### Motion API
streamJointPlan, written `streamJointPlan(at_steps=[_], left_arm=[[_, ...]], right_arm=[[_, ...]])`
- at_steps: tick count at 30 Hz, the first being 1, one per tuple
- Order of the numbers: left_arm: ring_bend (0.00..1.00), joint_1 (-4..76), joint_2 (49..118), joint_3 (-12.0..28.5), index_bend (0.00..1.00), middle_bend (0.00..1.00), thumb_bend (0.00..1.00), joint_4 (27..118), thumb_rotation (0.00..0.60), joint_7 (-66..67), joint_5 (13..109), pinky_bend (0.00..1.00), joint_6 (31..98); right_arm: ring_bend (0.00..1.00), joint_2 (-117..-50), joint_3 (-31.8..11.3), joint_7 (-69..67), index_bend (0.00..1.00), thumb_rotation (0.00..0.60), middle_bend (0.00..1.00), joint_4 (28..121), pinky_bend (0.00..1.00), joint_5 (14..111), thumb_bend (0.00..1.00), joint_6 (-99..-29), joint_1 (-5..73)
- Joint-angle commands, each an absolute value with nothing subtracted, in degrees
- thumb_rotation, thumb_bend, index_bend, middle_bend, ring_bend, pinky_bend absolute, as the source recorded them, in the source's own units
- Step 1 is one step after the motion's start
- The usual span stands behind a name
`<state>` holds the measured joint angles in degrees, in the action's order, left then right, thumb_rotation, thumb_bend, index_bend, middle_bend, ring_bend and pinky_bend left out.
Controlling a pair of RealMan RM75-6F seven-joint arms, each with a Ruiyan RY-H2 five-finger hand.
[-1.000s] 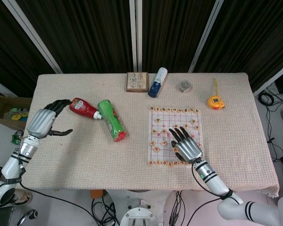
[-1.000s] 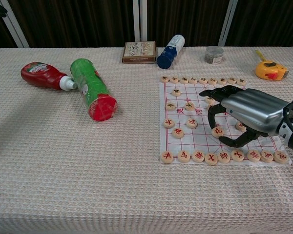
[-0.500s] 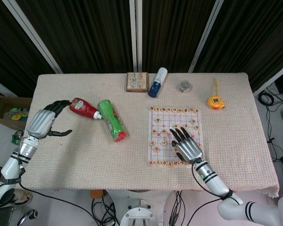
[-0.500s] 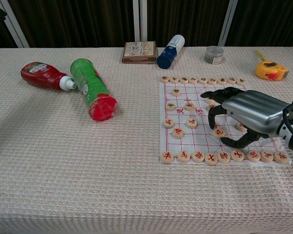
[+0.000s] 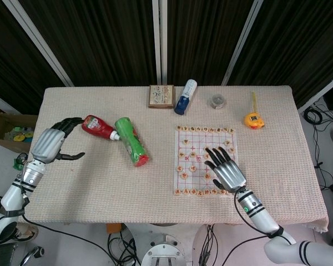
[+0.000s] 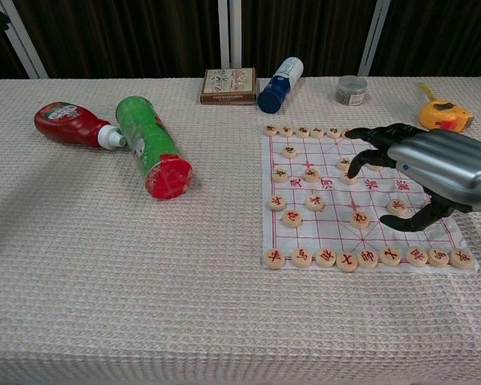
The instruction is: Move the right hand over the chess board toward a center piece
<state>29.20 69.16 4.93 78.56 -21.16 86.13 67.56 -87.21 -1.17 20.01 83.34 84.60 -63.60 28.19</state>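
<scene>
Head view: right hand [image 5: 227, 171] empty, fingers spread, over the chess board [image 5: 206, 160] on the desk [image 5: 100, 177], left hand [image 5: 51, 143] empty, fingers loosely curled beside a ketchup bottle [image 5: 99, 127]; chest view: right hand [image 6: 433, 168] raised above the board's right half, center piece [image 6: 359, 217] just below its fingertips.

The table cloth [image 6: 104, 305] looks like matt woven fabric with a rough waffle texture. The right hand [image 6: 437, 172] has a smooth, shiny metal back and dark matt fingers [image 6: 367, 152]. The chess board [image 6: 337, 226] seems thin paper, and its pieces [image 6: 315, 202] look like pale wood.
</scene>
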Motion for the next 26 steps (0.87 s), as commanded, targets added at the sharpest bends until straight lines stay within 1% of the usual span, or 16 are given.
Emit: streamJointPlan(at_steps=[1, 4, 7, 11, 13, 16, 18, 19, 21, 23, 26], left_arm=[[0.12, 29.19, 68.99, 5.04, 0.14, 0.12, 0.16, 78.7, 0.479, -21.1, 86.15, 0.22, 67.73], [0.12, 29.11, 68.77, 5.1, 0.15, 0.12, 0.16, 78.95, 0.482, -20.76, 86.27, 0.22, 68.07], [0.12, 28.68, 68.41, 5.05, 0.15, 0.12, 0.16, 79.33, 0.481, -19.9, 86.41, 0.22, 68.88], [0.12, 27.03, 67.29, 4.78, 0.15, 0.12, 0.16, 79.62, 0.482, -16.48, 86.26, 0.22, 71.17], [0.12, 26.01, 66.56, 4.68, 0.15, 0.12, 0.16, 79.98, 0.483, -14.57, 85.99, 0.22, 72.45], [0.12, 23.24, 65.37, 4.22, 0.14, 0.12, 0.16, 80.85, 0.479, -9.62, 85.81, 0.22, 76.34], [0.11, 20.56, 64.59, 3.25, 0.14, 0.12, 0.14, 81.63, 0.447, -4.77, 85.66, 0.22, 79.34], [0.11, 19.3, 64.25, 2.65, 0.14, 0.12, 0.14, 82.16, 0.421, -3.03, 85.48, 0.22, 80.38], [0.11, 16.43, 63.33, 1.06, 0.14, 0.12, 0.11, 83.69, 0.319, -0.33, 84.96, 0.21, 82.13], [0.1, 13.9, 62.95, -0.21, 0.14, 0.12, 0.11, 83.91, 0.256, 1.57, 84.92, 0.21, 84.1], [0.1, 11.12, 63.23, -1.6, 0.14, 0.11, 0.11, 82.79, 0.24, 2.69, 85.81, 0.21, 86.7]], right_arm=[[0.0, -79.47, -1.16, 17.1, 0.15, 0.6, 0.0, 90.18, 0.0, 84.21, 0.2, -67.35, 25.4], [0.0, -74.08, -1.07, 15.08, 0.05, 0.6, 0.0, 93.2, 0.0, 84.58, 0.2, -71.15, 22.94], [0.0, -70.19, -1.13, 14.16, 0.0, 0.6, 0.0, 93.87, 0.0, 84.99, 0.2, -76.47, 19.72], [0.0, -66.57, -1.37, 12.83, 0.0, 0.6, 0.0, 92.77, 0.0, 84.58, 0.2, -84.49, 14.37], [0.0, -65.33, -1.06, 10.86, 0.0, 0.6, 0.0, 92.03, 0.0, 84.15, 0.2, -86.88, 12.09], [0.0, -63.85, -0.06, 7.67, 0.0, 0.6, 0.0, 90.21, 0.0, 83.69, 0.2, -89.87, 8.48], [0.0, -63.52, 0.79, 5.81, 0.0, 0.6, 0.0, 88.46, 0.0, 83.35, 0.2, -91.32, 6.13], [0.0, -63.54, 1.13, 4.96, 0.0, 0.6, 0.0, 87.67, 0.0, 83.14, 0.2, -91.73, 5.2], [0.0, -63.87, 1.74, 2.62, 0.0, 0.6, 0.0, 85.69, 0.0, 82.54, 0.2, -92.06, 3.42], [0.0, -64.65, 1.99, 0.23, 0.0, 0.6, 0.0, 83.37, 0.0, 81.76, 0.2, -91.68, 2.17], [0.0, -66.14, 2.04, -2.58, 0.0, 0.6, 0.0, 80.01, 0.0, 80.77, 0.21, -90.12, 1.24]])
